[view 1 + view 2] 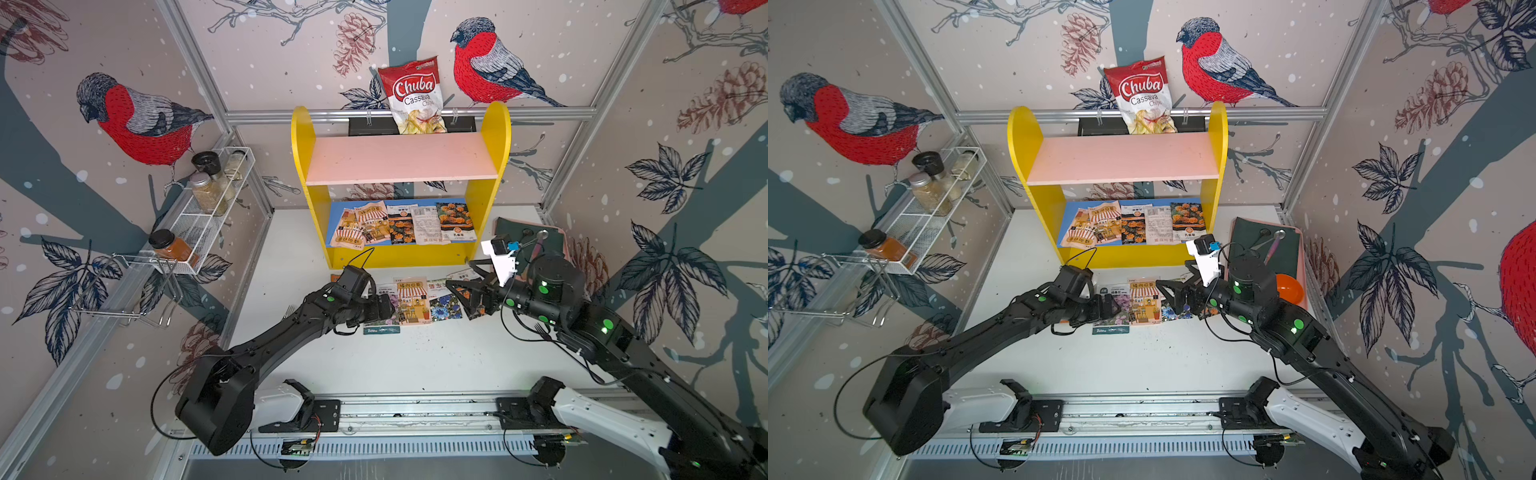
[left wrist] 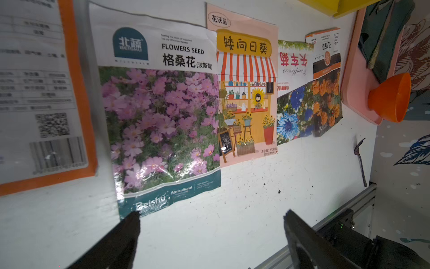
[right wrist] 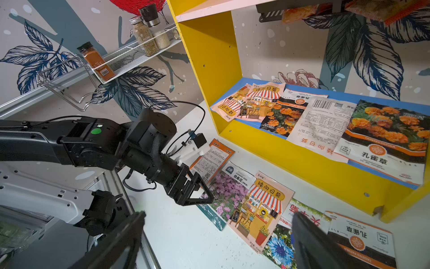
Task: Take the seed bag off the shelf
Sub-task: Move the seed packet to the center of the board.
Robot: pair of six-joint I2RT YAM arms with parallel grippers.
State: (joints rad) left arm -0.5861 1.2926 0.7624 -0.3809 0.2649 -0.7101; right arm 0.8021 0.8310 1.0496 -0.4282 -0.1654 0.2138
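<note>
The shelf (image 1: 399,160) (image 1: 1121,158) stands at the back of the table, yellow-sided with a pink upper board. Several seed bags (image 1: 399,224) (image 1: 1133,226) (image 3: 325,123) lie flat on its blue lower board. More seed bags lie in a row on the table before it, among them a pink-flower bag (image 2: 160,121) (image 3: 226,193) and a sunflower-shop bag (image 1: 412,299) (image 2: 246,93). My left gripper (image 1: 376,309) (image 1: 1106,309) (image 2: 210,214) (image 3: 200,195) hovers open over the pink-flower bag's lower edge and holds nothing. My right gripper (image 1: 461,291) (image 1: 1173,291) (image 3: 217,215) is open and empty over the row's right end.
A white wire rack (image 1: 212,199) with spice jars hangs on the left wall. A chips bag (image 1: 411,95) hangs behind the shelf. A pink tray (image 1: 563,245) with a green cloth, a spoon and an orange bowl (image 1: 1289,289) sits right. A fork (image 2: 360,158) lies near the front rail (image 1: 415,411).
</note>
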